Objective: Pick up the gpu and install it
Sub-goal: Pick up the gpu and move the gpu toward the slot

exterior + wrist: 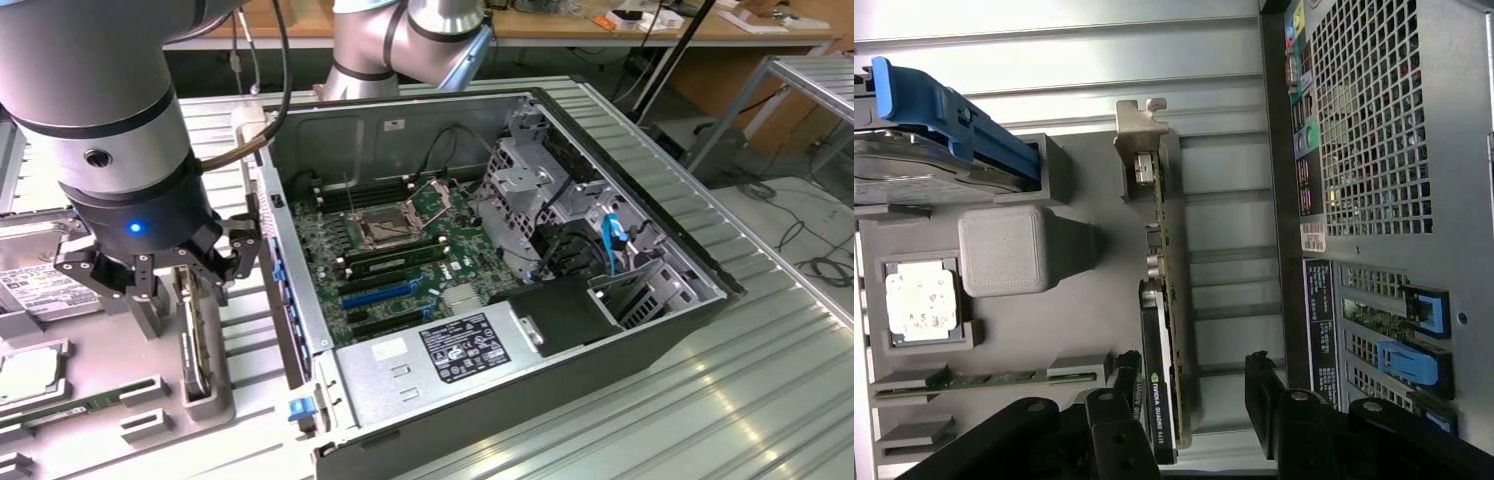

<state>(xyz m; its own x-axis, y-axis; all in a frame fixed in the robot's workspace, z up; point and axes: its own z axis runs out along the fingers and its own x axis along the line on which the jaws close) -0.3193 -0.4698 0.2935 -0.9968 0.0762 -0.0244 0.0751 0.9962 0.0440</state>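
The gpu (1166, 330) stands on edge in a slot of the grey holder tray (1094, 330). It is a green board with a black cooler face, and its silver bracket (1142, 128) is at the far end from my gripper. My gripper (1194, 405) is open above the card's near end, with one black finger (1122, 395) by the cooler face and the other (1262, 395) clear of the board side. In the exterior view the gripper (180, 295) hangs over the gpu (198, 345), just outside the open computer case (641, 330) with its motherboard (387, 260).
The tray also holds a hard drive with a blue bracket (929, 150), a processor (922, 303) and a memory stick (984, 378). The case's rear panel (1374, 130) stands close beside the card. A second arm (400, 40) stands behind the case. The table is ribbed metal (694, 420).
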